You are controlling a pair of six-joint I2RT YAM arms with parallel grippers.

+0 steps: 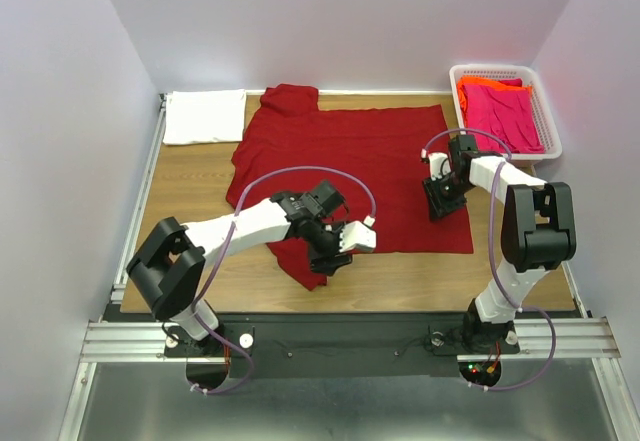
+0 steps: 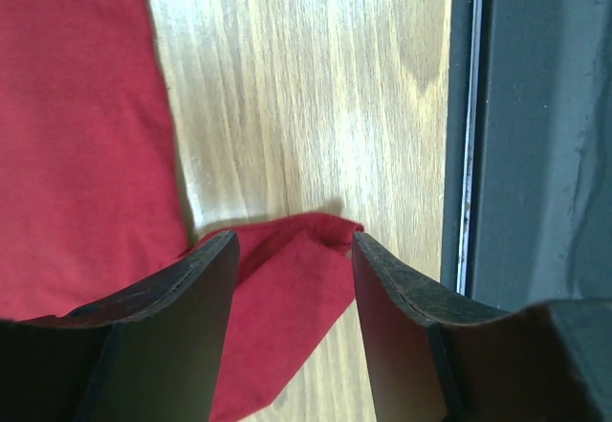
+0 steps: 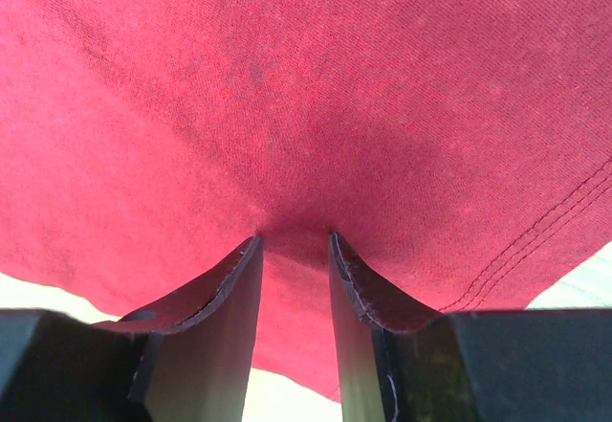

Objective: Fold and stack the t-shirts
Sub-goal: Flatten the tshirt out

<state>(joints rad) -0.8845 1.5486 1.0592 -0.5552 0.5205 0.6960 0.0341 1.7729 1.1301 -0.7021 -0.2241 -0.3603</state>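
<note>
a large dark red t-shirt (image 1: pixel 350 156) lies spread flat mid-table, unfolded. the left gripper (image 2: pixel 295 247) is spread apart over its near sleeve; the right gripper (image 3: pixel 295 242) pinches cloth by its right edge. a white t-shirt (image 1: pixel 204 116) lies folded far left; pink t-shirts (image 1: pixel 508 113) and an orange t-shirt (image 1: pixel 478 83) wait in the basket (image 1: pixel 500 68).

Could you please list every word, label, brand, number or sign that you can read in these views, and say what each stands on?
None: no readable text shows in any view, whether on the dark red t-shirt, the white t-shirt, the basket or the table.
</note>
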